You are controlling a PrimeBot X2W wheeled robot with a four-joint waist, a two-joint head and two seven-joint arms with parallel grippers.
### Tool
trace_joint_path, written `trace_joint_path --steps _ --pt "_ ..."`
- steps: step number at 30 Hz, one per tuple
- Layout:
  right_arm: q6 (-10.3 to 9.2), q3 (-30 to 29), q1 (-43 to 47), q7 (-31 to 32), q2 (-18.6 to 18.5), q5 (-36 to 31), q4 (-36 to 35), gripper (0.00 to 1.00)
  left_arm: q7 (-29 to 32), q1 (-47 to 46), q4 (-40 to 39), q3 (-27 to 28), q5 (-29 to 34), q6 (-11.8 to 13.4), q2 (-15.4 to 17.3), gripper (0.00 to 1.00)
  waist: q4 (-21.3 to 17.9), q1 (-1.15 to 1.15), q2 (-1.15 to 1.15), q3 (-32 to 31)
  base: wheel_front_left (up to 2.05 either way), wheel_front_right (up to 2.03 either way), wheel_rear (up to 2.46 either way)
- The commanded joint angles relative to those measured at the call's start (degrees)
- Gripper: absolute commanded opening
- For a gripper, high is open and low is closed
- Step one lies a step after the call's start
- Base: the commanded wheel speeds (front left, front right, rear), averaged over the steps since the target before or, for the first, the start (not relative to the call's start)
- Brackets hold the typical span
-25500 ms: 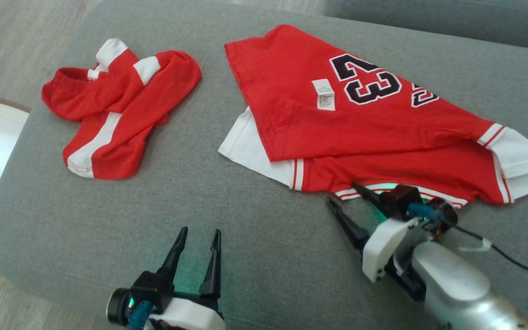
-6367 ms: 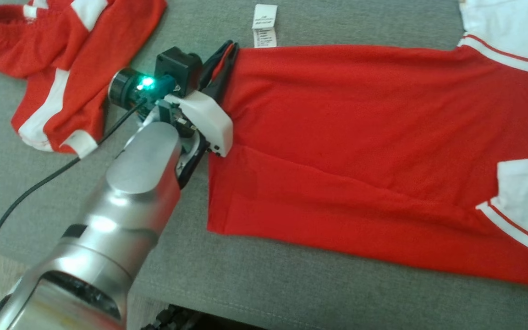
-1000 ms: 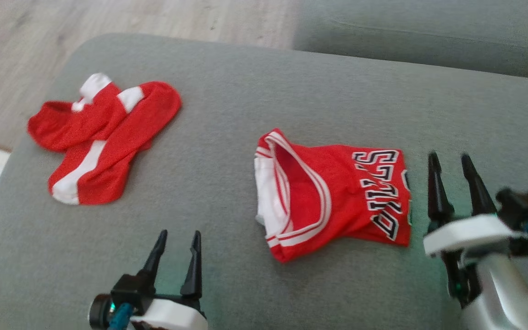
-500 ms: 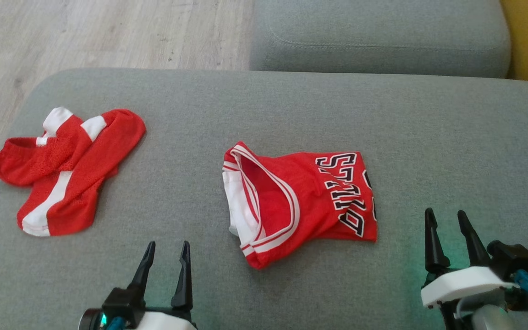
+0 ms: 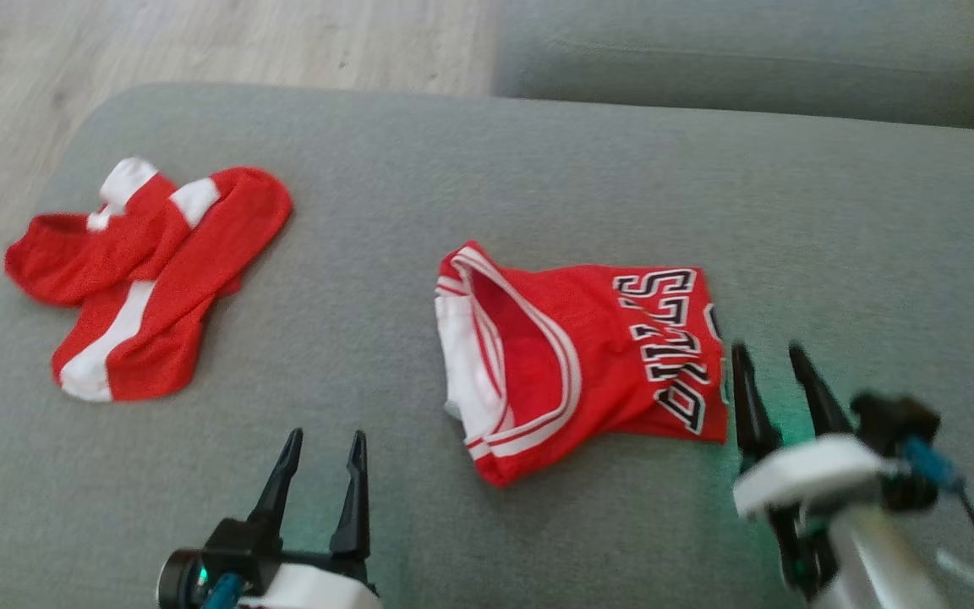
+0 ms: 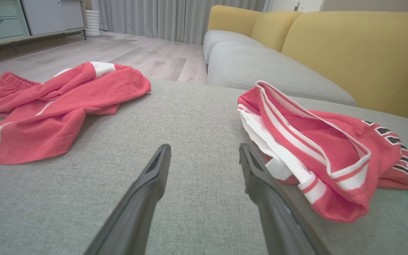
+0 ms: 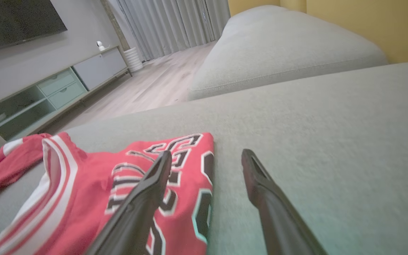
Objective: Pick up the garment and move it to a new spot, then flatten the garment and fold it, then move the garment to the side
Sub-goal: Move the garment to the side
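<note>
folded red-and-white mesh jersey (image 5: 614, 355) looks light, limp; i'd pinch all layers at its lettered edge. left end effector (image 5: 326, 435) and right end effector (image 5: 767, 348) spread, empty.

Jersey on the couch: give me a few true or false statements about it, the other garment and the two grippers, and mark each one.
1. The folded jersey lies on the grey cushion. True.
2. The right gripper is clamped on the jersey. False: its jaws stand open at the jersey's right edge and grip nothing.
3. The left gripper is open and empty, with bare cushion between its fingers. True.
4. The red shorts lie on top of the jersey. False: they lie apart from it, off to its left in the head view, with bare cushion between the two.
</note>
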Motion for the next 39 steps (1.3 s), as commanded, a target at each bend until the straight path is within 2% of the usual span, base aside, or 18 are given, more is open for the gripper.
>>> trace_joint_path --steps 1,6,13,14,15,16,21,25,31,32,39 --pt "0.37 2.02 -5.06 -0.58 -0.12 0.79 -0.09 1.0 -0.3 -2.74 -2.04 1.09 -0.31 -0.12 0.05 1.0 1.9 -0.01 0.0 1.44 0.0 0.0 0.0" --pt "0.37 2.12 -11.02 0.9 -0.12 -0.67 8.21 1.0 -0.3 -3.07 -1.74 0.07 -0.28 -0.28 0.05 1.0 4.88 -0.01 0.0 2.99 0.0 0.0 0.0" --pt "0.37 -2.52 -13.32 0.91 -0.12 -3.31 21.11 1.0 -0.3 -3.0 -1.6 -0.31 -0.65 -0.4 0.05 1.0 7.23 -0.01 0.0 3.78 0.0 0.0 0.0" --pt "0.37 -2.55 -13.31 0.89 -0.12 -3.72 22.68 0.89 -0.3 -2.99 -1.68 -0.28 -0.75 -0.39 0.05 1.0 7.28 -0.01 0.0 3.85 0.0 0.0 0.0" --pt "0.37 -2.51 -13.41 0.8 -0.12 -3.75 23.81 0.14 -0.3 -2.98 -1.73 -0.27 -0.77 -0.38 0.05 1.0 7.28 -0.01 0.0 3.92 0.0 0.0 0.0" --pt "0.37 -2.55 -13.57 0.64 -0.12 -3.42 24.63 0.0 -0.3 -2.97 -1.78 -0.21 -0.79 -0.36 0.05 1.0 7.2 -0.01 0.0 4.01 0.0 0.0 0.0" --pt "0.37 -2.86 -15.1 -0.31 -0.15 -3.38 25.32 0.0 -0.3 -3.31 -1.95 0.18 -0.9 -0.22 0.05 1.0 5.58 -0.01 0.0 4.05 0.0 0.0 0.0" --pt "0.37 -5.33 -15.15 -0.58 -0.88 -3.34 21.39 0.0 -0.3 -3.45 -2.13 0.11 -1.04 -0.34 0.05 1.0 2.43 -0.01 0.0 3.41 0.0 0.0 0.0" --pt "0.37 -8.34 -11.52 -0.61 -1.59 -2.99 12.37 0.0 -0.3 -4.84 -2.76 -0.53 -1.86 -0.49 0.05 1.0 -5.62 -0.01 0.0 3.31 0.0 0.0 0.0" --pt "0.37 -8.34 -11.52 -0.61 -1.59 -2.99 12.37 0.0 -0.3 -4.84 -2.76 -0.53 -1.86 -0.49 0.05 1.0 -5.62 -0.01 0.0 3.31 0.0 0.0 0.0" --pt "0.37 -7.04 -7.75 -0.61 -1.72 -1.3 5.25 0.0 -0.3 -6.99 -2.92 -1.85 -3.13 -0.24 0.05 1.0 -17.51 -0.01 0.0 3.88 0.0 0.0 0.0"
